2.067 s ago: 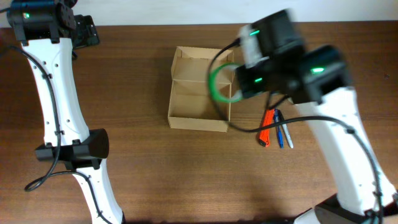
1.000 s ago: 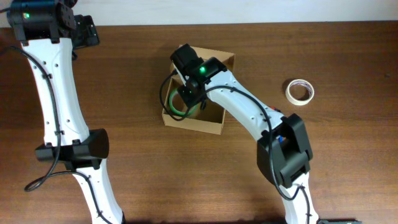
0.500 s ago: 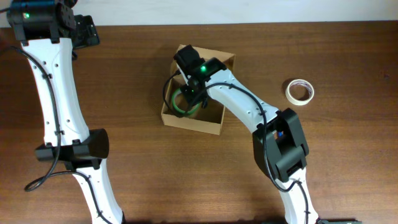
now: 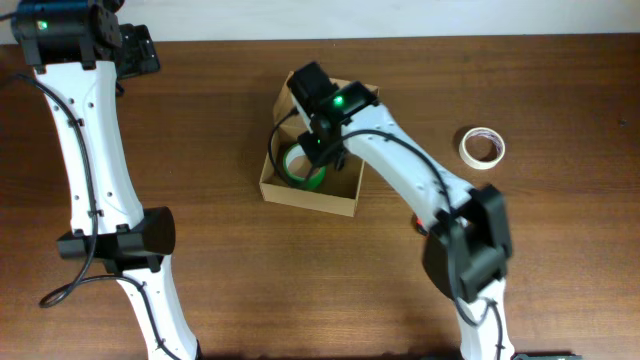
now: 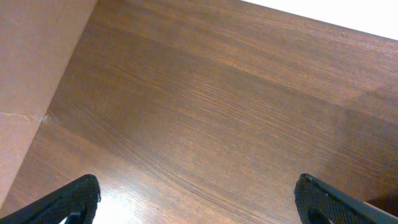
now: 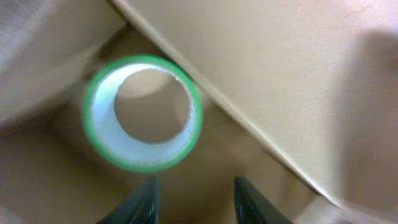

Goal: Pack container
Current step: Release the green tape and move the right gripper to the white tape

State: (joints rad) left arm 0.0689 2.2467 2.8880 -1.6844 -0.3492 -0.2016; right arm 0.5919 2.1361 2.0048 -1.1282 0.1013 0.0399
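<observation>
The container [image 4: 305, 197] is an open tan cardboard box at the table's middle, with its flap lid [image 6: 267, 81] standing up. A green tape roll [image 4: 303, 166] lies flat on its floor. In the right wrist view the green tape roll [image 6: 143, 112] lies free, just ahead of my fingertips. My right gripper [image 4: 326, 140] hangs over the box, and in its own view the right gripper [image 6: 194, 202] is open with nothing between its jaws. My left gripper [image 4: 138, 50] stays at the far left corner. In the left wrist view the left gripper [image 5: 202, 202] is open wide over bare wood.
A white tape roll [image 4: 482, 148] lies on the table to the right of the box. My right arm reaches across the table from the front right. The left arm's white links run down the left side.
My right gripper has opened and let go of the green tape roll, which now lies in the box. The gripper has pulled back a little toward the box's far side. The left arm has not moved.
</observation>
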